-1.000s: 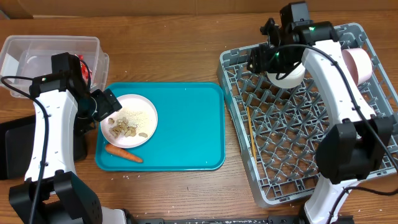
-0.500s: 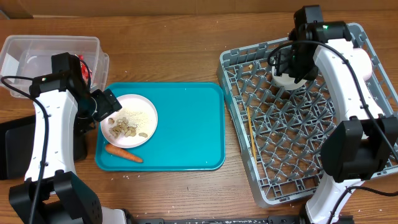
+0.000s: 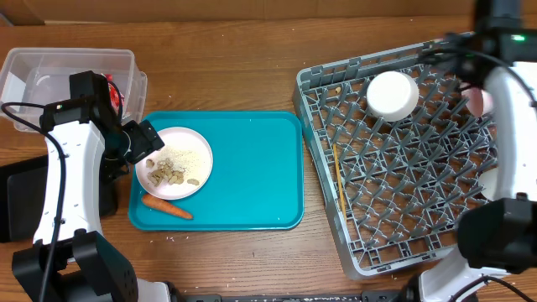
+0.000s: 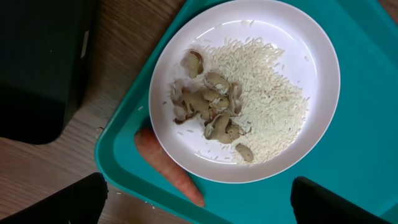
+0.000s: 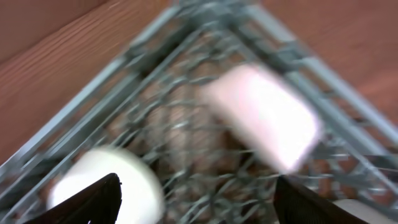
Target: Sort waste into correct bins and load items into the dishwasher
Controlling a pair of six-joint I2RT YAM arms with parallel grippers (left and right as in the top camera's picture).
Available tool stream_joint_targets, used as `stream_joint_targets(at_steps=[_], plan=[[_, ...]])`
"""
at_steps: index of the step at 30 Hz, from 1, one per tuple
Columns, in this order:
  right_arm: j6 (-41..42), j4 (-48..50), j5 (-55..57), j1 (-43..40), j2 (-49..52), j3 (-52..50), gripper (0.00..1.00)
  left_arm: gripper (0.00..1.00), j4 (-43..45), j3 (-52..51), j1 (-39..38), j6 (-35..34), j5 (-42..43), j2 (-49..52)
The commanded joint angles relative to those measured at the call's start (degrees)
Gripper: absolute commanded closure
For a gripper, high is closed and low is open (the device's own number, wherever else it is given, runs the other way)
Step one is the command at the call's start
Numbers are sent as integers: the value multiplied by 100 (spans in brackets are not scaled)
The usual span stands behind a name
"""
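A white plate [image 3: 174,162] with beige food bits and white crumbs [image 4: 214,112] lies on the teal tray [image 3: 252,180]. An orange carrot [image 3: 166,206] lies beside it, also in the left wrist view [image 4: 168,168]. My left gripper [image 3: 148,144] is open and empty above the plate's left rim [image 4: 199,208]. A white bowl [image 3: 391,94] lies upside down at the back of the grey dish rack [image 3: 403,243]. A second bowl [image 3: 480,101] stands at the rack's back right. My right gripper [image 5: 199,205] is open and empty, high over that corner; its view is blurred.
A clear tub [image 3: 50,71] at the back left holds a red wrapper [image 3: 114,92]. A black tray [image 3: 17,201] lies left of the teal tray, partly under my left arm. A chopstick [image 3: 337,180] lies in the rack's left side. My right arm [image 3: 510,101] crosses the rack's right edge.
My right gripper has let go of the white bowl at the back of the rack and drawn away up and to the right. The left arm has not moved.
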Motion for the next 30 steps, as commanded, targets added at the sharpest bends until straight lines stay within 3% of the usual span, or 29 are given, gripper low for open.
stream_joint_targets(at_steps=[1,6,14,22,30], plan=[[92,177,177,-522,2,92,19,4,0,-24,-13,116,-57,-96],[66,702,151,-1038,9,92,20,4,0,-24,-13,114,-55,-96],[-341,841,-522,-1158,334,-17,20,4,7,-24,-13,114,-55,-96],[-1587,428,-3136,-1158,804,-33,20,4,0,-24,-13,114,-52,-96],[-1740,-39,-3491,-1161,570,-4,20,4,2,-24,-13,114,-55,-96]])
